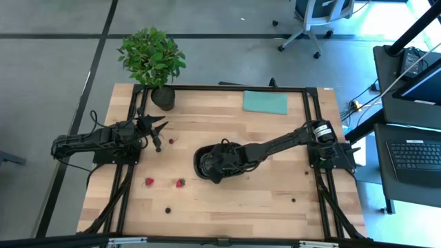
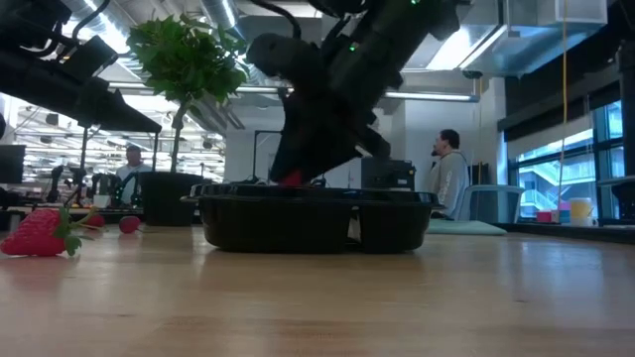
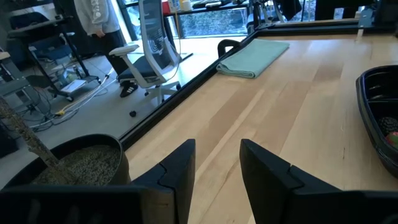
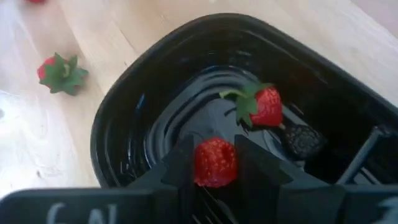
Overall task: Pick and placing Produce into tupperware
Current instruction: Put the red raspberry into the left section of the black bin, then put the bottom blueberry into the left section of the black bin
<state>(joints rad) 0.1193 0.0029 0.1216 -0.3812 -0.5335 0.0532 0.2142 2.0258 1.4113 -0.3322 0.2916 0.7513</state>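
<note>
Right wrist view shows a red berry clamped between the two dark fingers of the right gripper, the jaws partly closed on its sides, directly above the floor of one compartment of the black tupperware. Inside that same compartment lie a strawberry with a green top and a dark berry just beside it; the centre divider is not clearly visible here. Outside the tupperware, near its rounded corner, another strawberry rests on the wooden table. In the high view, two red pieces and lie on the table to the left of the tupperware, with small dark berries farther out toward the table's near edge. The left gripper waits well apart from the tupperware, near the potted plant; its fingers stand partly apart with nothing between them. A teal cloth lies beyond the tupperware toward the far edge. The step in hand appears to be placement: the held piece is already over the tray. The next move calls for opening the jaws to release the piece, then lifting clear of the rim without dragging the tray, before going for a piece left on the table.
</note>
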